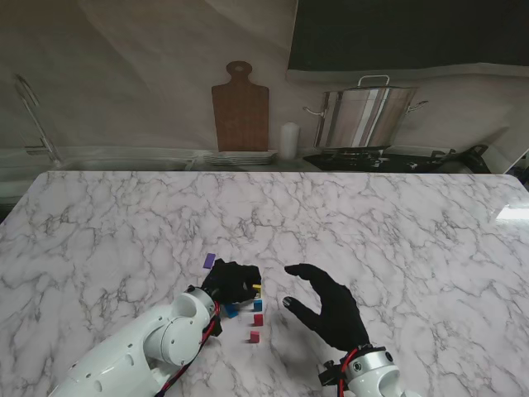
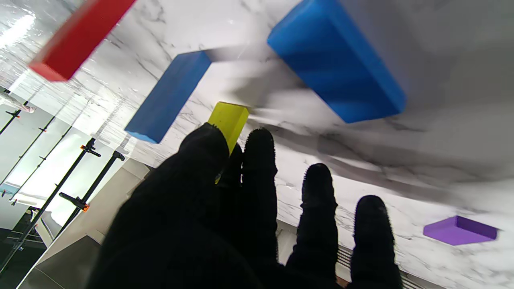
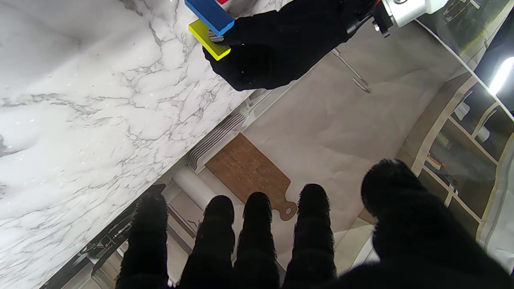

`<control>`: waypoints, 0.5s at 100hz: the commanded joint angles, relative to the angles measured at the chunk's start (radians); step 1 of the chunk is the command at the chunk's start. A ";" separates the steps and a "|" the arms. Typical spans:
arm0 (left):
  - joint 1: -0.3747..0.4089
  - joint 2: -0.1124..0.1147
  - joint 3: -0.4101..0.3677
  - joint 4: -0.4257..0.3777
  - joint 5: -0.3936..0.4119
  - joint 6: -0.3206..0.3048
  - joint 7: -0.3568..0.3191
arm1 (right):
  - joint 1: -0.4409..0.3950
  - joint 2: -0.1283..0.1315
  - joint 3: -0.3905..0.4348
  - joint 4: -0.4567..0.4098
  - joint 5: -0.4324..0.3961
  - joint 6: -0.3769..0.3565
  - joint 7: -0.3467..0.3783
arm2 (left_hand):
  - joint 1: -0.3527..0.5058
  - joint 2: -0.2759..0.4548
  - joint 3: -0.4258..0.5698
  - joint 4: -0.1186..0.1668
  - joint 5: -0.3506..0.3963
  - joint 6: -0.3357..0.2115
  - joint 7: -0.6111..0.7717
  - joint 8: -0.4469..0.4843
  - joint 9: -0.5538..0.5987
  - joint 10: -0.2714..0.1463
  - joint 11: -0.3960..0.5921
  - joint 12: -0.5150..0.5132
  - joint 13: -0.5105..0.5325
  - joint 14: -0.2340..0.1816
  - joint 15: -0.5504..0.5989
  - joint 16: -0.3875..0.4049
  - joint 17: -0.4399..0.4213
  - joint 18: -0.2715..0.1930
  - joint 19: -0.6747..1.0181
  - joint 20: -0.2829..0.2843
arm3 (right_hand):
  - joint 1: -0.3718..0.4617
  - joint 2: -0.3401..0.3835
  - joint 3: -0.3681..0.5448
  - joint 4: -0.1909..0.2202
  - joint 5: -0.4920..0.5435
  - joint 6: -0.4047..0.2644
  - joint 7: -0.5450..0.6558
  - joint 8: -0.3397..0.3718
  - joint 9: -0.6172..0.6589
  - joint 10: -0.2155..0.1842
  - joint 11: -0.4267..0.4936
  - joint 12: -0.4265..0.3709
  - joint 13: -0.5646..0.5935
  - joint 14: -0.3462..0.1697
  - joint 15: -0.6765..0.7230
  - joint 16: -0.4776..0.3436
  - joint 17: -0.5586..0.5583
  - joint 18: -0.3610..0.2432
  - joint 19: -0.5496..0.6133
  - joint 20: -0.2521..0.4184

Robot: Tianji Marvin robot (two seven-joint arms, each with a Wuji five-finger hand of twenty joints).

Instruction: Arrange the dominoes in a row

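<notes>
- The white marble-veined table top [image 1: 372, 223] carries everything; both black-gloved hands sit over its near middle.
- The right hand [image 1: 328, 306] hovers with its fingers spread and curved, holding nothing; its thumb points toward the left hand, with the small blocks between them.
- The left hand [image 1: 231, 281] is closed around a small yellow rectangular domino [image 2: 229, 120], pinched between the thumb and the index finger [image 2: 259, 160]; the other fingers are loosely extended.
- A purple flat domino [image 1: 209, 260] lies on the table just beyond the left hand's knuckles, on the side away from the right hand.
- A blue block domino [image 1: 258, 304] stands right beside the held yellow piece, at the left hand's fingertips.
- A second blue domino [image 1: 231, 311] lies close under the left hand's palm, nearer to me.
- A red domino [image 1: 259, 319] stands just past the blue one, nearer to me, and a second red domino [image 1: 254, 337] stands nearer still, both between the two wrists.
</notes>
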 commanded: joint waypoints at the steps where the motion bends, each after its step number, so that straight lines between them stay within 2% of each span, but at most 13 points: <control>1: -0.001 0.000 0.004 0.003 0.001 -0.003 -0.017 | -0.006 0.000 0.001 -0.004 -0.002 0.006 0.003 | 0.013 -0.014 -0.003 0.020 -0.019 0.017 -0.015 0.008 -0.025 0.011 0.012 -0.015 -0.019 0.020 -0.006 -0.009 -0.022 -0.007 -0.010 0.024 | -0.014 -0.010 0.017 0.012 0.001 -0.015 0.006 0.005 0.008 -0.004 0.014 0.006 0.016 0.006 0.019 0.026 0.001 0.003 0.015 0.011; 20: -0.002 0.002 0.003 -0.001 0.001 -0.002 -0.026 | -0.006 0.000 0.001 -0.004 -0.001 0.005 0.003 | -0.004 -0.009 0.010 0.021 -0.007 0.043 -0.110 0.028 -0.088 0.033 0.064 -0.068 -0.041 0.027 -0.018 -0.010 -0.033 -0.005 -0.027 0.033 | -0.015 -0.012 0.019 0.012 0.000 -0.014 0.006 0.004 0.008 -0.004 0.014 0.006 0.019 0.006 0.020 0.028 0.002 0.004 0.015 0.011; 50: -0.003 0.006 0.004 -0.002 0.005 -0.004 -0.040 | -0.006 0.000 0.000 -0.004 -0.002 0.005 0.003 | -0.049 0.004 0.054 0.017 -0.001 0.067 -0.210 0.023 -0.141 0.047 0.085 -0.130 -0.061 0.035 -0.030 -0.013 -0.045 -0.003 -0.041 0.040 | -0.015 -0.012 0.021 0.012 -0.001 -0.014 0.006 0.004 0.008 -0.005 0.014 0.006 0.020 0.007 0.020 0.029 0.002 0.003 0.015 0.010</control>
